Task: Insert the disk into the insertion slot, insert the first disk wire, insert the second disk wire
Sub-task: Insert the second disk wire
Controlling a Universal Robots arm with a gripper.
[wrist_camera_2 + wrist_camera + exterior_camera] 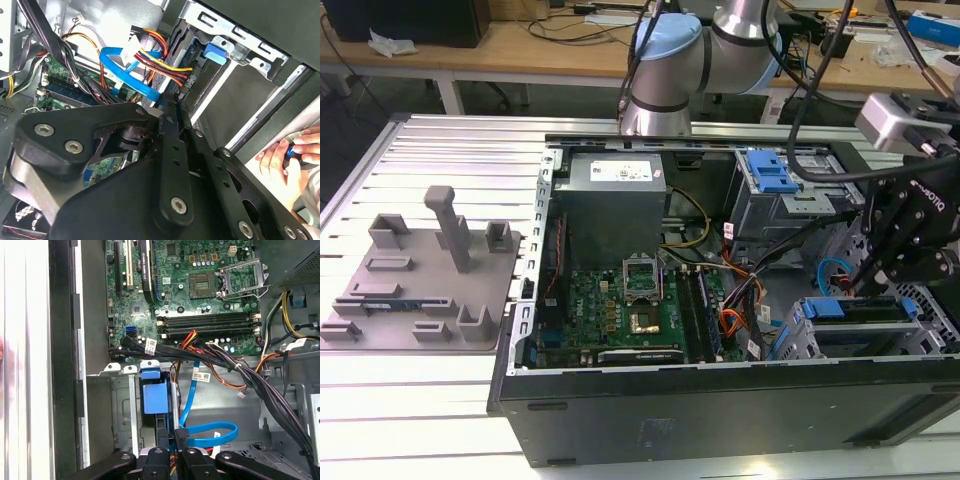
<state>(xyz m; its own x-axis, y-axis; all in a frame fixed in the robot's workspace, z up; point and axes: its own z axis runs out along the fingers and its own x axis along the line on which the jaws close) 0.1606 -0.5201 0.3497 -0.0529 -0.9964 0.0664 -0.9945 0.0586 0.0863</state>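
a: what's around the gripper rn?
b: in the exterior view it hangs inside the open pc case, at that view's right, just over the insertion slot. the disk sits in it, blue carrier tab at the end. larger cage w/ blue latch is further back.
a: fingers?
b: first wrist view shows the fingertips close together by the second disk wire, the light blue loop. can't tell if they pinch it or anything else.
a: clutter?
b: plenty. fat black cable bundle crosses near the cage, first disk wire w/ its orange-red strands lies beside the blue loop. motherboard and psu beyond.
a: surface, room?
b: case lies on a ribbed alu table; grey fixture plate w/ blocks sits apart on the exterior view's left. wooden benches behind.
a: anything one cam adds?
b: second wrist view catches a person's hand outside the case wall, holding smth dark blue. first wrist view gives ram slots and cpu socket.
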